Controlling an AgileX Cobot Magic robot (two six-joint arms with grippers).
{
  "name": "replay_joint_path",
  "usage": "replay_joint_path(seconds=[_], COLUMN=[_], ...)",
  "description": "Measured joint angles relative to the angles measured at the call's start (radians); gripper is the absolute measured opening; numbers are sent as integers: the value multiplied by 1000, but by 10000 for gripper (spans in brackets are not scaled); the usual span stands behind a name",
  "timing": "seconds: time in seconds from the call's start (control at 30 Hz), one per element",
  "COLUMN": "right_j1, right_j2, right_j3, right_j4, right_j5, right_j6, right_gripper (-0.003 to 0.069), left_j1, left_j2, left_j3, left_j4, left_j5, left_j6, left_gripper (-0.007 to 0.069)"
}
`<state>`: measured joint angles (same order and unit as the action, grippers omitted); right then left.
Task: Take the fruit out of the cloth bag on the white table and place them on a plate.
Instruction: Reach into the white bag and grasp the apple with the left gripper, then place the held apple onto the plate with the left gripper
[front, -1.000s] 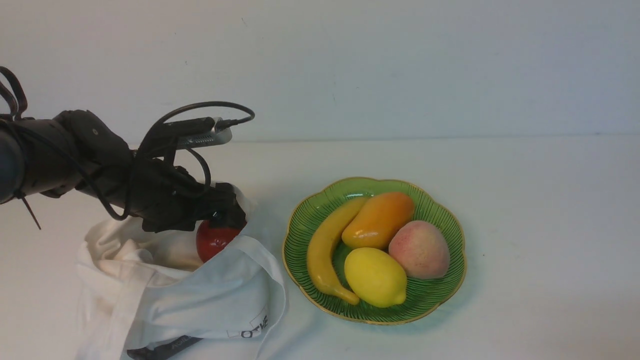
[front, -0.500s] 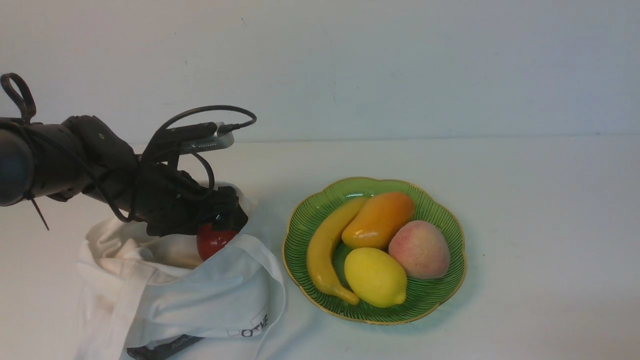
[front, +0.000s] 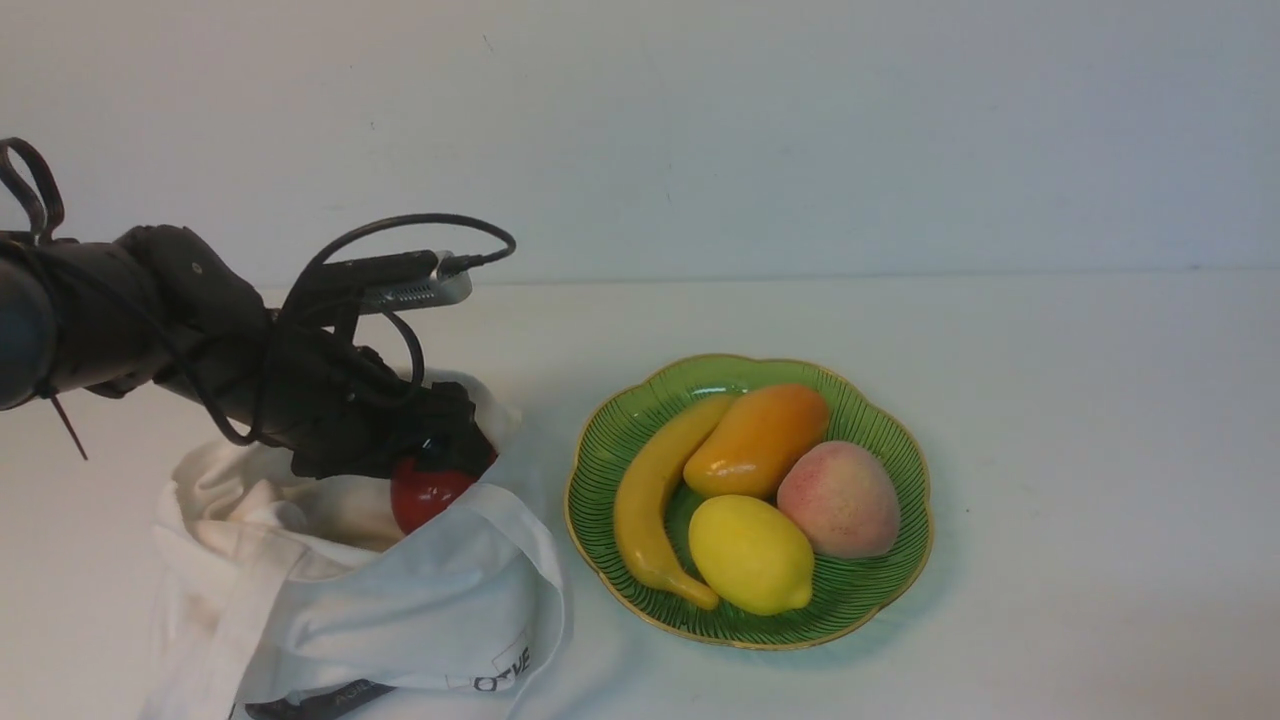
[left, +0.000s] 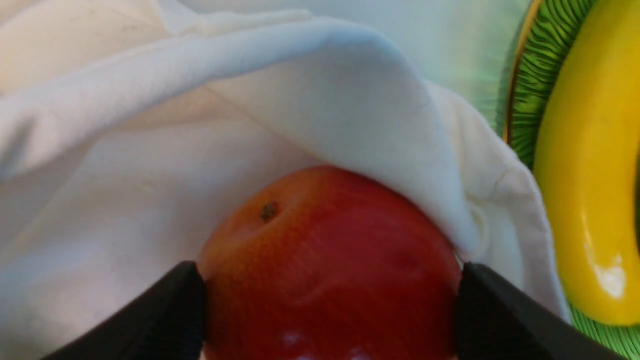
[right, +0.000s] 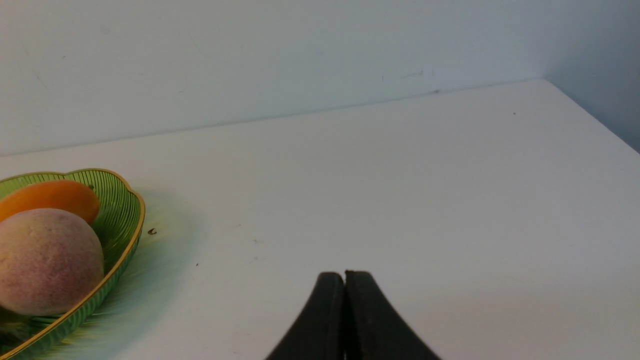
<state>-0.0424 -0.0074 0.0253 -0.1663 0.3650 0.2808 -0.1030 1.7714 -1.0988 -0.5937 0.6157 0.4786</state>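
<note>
Nearest of all, in the right wrist view, is the right tool (right: 345, 280), closed, its two tips together with nothing between them. It does not show in the front view.

On the near side of the desk (front: 1080, 450), to the left of the plate (front: 905, 585), a dark tag (front: 325, 700) with pale lettering lies at the near edge of the bag (front: 400, 620). Black lettering (front: 505, 670) shows on the white cloth just beyond it. The bag lies slumped and rumpled beside the plate, its mouth open and a wide strap (front: 250, 620) running down its near side.

In the plate's near part sits the lemon (front: 750, 555). The banana (front: 650, 500) curves along the plate's left part, its near tip close to the lemon. The peach (front: 840, 500) sits in the plate's right part.

Level with the peach but left of the plate, the apple (front: 430, 495) is in the mouth of the bag, partly hidden by a fold. The left tool (left: 332, 305) grips it, one tip against either side, at the bag's opening.

Farther in, the mango (front: 760, 440) lies in the plate's far part, against the banana. The dark left arm (front: 200, 320) reaches in from left of the plate. Beyond the plate and the desk stands a pale wall (front: 800, 130).
</note>
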Motion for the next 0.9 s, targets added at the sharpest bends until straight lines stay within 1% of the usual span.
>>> replay_joint_path(seconds=[0.17,0.27,0.4,0.53,0.57,0.6,0.63,0.73,0.9], right_j1=[0,0,0,0,0,0,0,0,0], right_j2=[0,0,0,0,0,0,0,0,0], right_j3=[0,0,0,0,0,0,0,0,0], right_j4=[0,0,0,0,0,0,0,0,0], right_j5=[0,0,0,0,0,0,0,0,0], right_j6=[0,1,2,2,2,2,2,3,3], right_gripper=[-15,-15,-15,-15,-15,-15,-15,-15,-15], left_j1=[0,0,0,-26,-48,-48,-87,-153,-288], left_j2=[-112,-184,-279,-359,-378,-378,-390,-388,-330], left_j3=[0,0,0,0,0,0,0,0,0], left_j4=[100,148,163,164,152,152,130,96,36], left_j5=[9,16,25,32,32,32,32,28,-41], left_j6=[-7,-43,-71,-75,-75,-75,-75,-75,-75], left_gripper=[580,580,580,580,580,580,580,580,580])
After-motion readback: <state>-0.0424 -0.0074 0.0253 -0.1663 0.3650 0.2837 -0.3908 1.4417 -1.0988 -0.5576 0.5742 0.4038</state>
